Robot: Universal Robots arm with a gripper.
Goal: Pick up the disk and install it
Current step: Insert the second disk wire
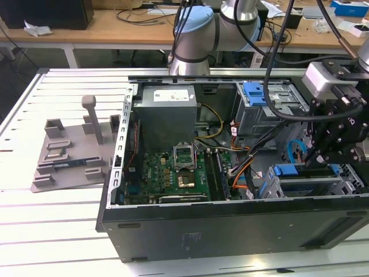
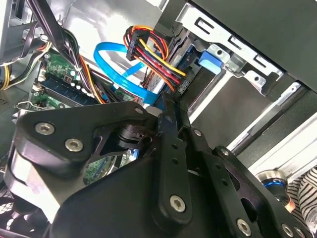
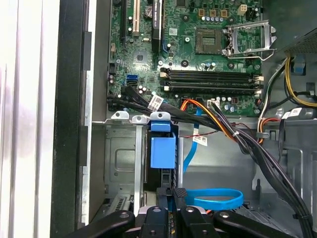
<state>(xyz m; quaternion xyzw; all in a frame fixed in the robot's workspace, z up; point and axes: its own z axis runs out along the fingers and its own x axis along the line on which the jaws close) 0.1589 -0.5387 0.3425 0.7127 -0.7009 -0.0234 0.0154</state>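
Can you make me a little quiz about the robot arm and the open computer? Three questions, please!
1. True or false: the computer case lies open, so its green motherboard shows.
2. Pick one. In the exterior view, where is the gripper?
A. Over the grey stand beside the case
B. Inside the case at the exterior view's right end, by the drive cage
C. On top of the power supply
3. Fill the gap: in the first wrist view, the flat looped cable near the gripper is coloured ____.

Key: 1 true; 2 B; 3 blue.
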